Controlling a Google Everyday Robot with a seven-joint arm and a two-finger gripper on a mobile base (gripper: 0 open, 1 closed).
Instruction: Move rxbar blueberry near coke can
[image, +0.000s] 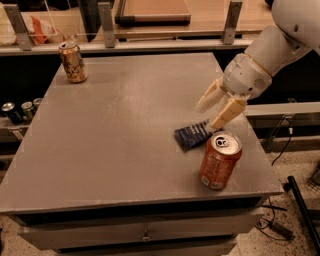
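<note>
Your tool (216, 108) hangs open near the right edge of the counter (115, 130). Below it the rxbar blueberry (191, 136) lies flat, long axis pointing toward that edge, just behind the coke can (220, 160) at the front-right corner.

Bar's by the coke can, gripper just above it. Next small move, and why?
Probably lift the gripper straight up and clear. Its fingers look open, and the rxbar blueberry lies flat on the table close beside the coke can, so placement seems done.
</note>
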